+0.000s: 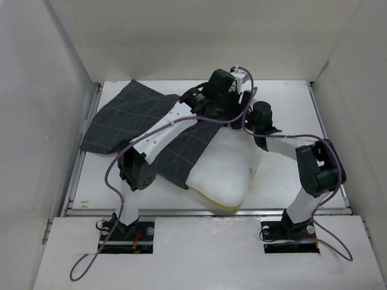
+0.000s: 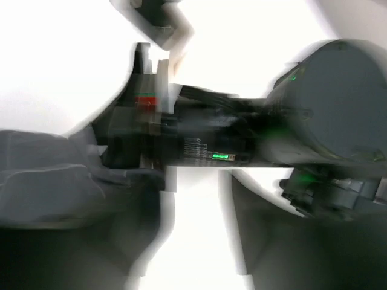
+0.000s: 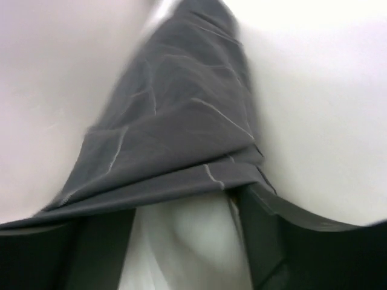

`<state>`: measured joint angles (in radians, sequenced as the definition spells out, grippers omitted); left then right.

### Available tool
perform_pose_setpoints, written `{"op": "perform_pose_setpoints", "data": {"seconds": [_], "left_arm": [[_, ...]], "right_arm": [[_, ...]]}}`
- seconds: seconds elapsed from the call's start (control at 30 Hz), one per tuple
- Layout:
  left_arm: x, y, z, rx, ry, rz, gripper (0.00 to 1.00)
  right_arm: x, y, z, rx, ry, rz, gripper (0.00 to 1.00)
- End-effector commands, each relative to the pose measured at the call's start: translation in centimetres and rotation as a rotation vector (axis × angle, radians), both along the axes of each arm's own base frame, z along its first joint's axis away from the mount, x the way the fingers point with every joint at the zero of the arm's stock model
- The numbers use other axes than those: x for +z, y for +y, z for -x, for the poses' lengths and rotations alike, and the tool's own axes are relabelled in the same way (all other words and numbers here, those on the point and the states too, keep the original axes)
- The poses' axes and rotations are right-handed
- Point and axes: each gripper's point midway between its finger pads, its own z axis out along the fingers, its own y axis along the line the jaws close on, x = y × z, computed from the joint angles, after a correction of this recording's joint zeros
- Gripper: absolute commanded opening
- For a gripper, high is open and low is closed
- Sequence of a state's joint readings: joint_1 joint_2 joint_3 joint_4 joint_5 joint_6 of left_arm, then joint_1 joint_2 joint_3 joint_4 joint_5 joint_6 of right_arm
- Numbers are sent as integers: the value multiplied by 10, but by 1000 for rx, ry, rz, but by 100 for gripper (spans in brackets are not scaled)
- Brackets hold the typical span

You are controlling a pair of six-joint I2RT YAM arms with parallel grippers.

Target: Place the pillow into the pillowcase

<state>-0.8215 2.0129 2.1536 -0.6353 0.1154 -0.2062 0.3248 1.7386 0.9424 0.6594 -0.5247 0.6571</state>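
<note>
Pillow [image 1: 227, 169] lies centre-table, its yellow edge at the near rim of the table [image 1: 290, 103]; open surface remains right. The pillowcase [image 1: 130, 118] covers its left side. Right gripper [image 3: 187, 241]: fingers apart, straddling white pillow under the hem. Left gripper [image 1: 224, 103]: state cannot be told, view blurred.

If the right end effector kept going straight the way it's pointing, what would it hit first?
Most likely the pillowcase. In the right wrist view its dark checked fold lies straight ahead of the right end effector, draped across the fingers, with the white pillow showing between them. Depth is blurred.
</note>
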Motion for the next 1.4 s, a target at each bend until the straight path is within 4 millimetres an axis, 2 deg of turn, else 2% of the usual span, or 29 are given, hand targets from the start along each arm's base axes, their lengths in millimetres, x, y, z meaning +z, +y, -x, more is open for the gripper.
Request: {"op": "perform_pose_setpoints", "data": {"seconds": [0.0,0.03,0.07,0.13,0.17,0.2,0.23,0.27,0.3,0.33,0.37,0.4,0.43,0.47,0.5,0.53,0.6,0.7,0.73,0.77,0.83,0.9,0.93,1.13,1.17,1.2,1.23,1.33,1.37], "left_arm": [[32,23,-35,94,-38,110,64],[37,35,-46,141,-42,118,70],[34,37,-44,142,-37,113,76],[46,51,-43,169,-58,119,100],[38,56,-38,165,-48,98,100],[41,61,-36,178,-58,96,100],[56,71,-31,199,-91,110,100],[43,74,-22,206,-66,95,100],[46,77,-19,205,-79,108,100],[45,84,-17,237,-82,109,100],[59,94,-9,257,-104,135,100],[40,102,-4,280,-79,106,100],[36,110,0,324,-59,111,100],[43,127,3,396,-84,117,100],[13,140,12,434,-35,65,100],[2,150,19,467,-18,52,100],[-33,171,43,521,47,36,100],[-72,182,67,539,117,24,100],[-99,186,81,547,173,-5,100],[-108,186,84,547,192,-6,100],[-138,186,88,559,250,-56,100],[-154,180,81,561,260,-71,100],[-175,177,80,550,290,-115,100],[-176,153,7,529,240,-155,97],[-184,147,-2,519,246,-180,97],[-161,139,-25,522,201,-139,95],[-157,140,-34,525,200,-149,95],[-128,137,-53,523,149,-144,95],[-127,139,-54,532,143,-150,95]], "right_arm": [[-7,-26,14,-86,111,154,76],[-17,-32,22,-101,149,191,77],[-26,-43,26,-147,176,233,79],[-23,-60,42,-192,205,293,81],[-22,-73,40,-268,213,327,87],[-33,-90,51,-311,283,378,88],[-24,-99,56,-345,269,399,88],[-26,-109,61,-379,285,436,90],[-37,-130,71,-458,342,516,90],[-33,-140,74,-495,349,541,92],[-26,-148,78,-533,353,553,92],[-27,-154,83,-551,364,572,93],[-25,-154,89,-534,363,586,93],[-15,-152,93,-511,335,574,93],[-13,-149,99,-476,318,570,95],[-17,-143,108,-422,315,564,97],[-2,-125,129,-319,198,591,98],[15,-106,152,-217,83,603,100],[18,-97,158,-183,59,605,100],[14,-80,171,-112,47,607,100],[13,-65,180,-42,8,627,100],[7,-55,181,-24,-1,637,100],[1,-53,178,-23,17,641,100],[4,-44,160,-34,-3,664,100],[-2,-44,156,-31,0,697,100],[-8,-42,156,-15,3,713,100],[-3,-40,151,-22,-10,721,100],[-15,-34,141,5,-10,773,100],[-16,-34,138,3,-12,787,100]]}}
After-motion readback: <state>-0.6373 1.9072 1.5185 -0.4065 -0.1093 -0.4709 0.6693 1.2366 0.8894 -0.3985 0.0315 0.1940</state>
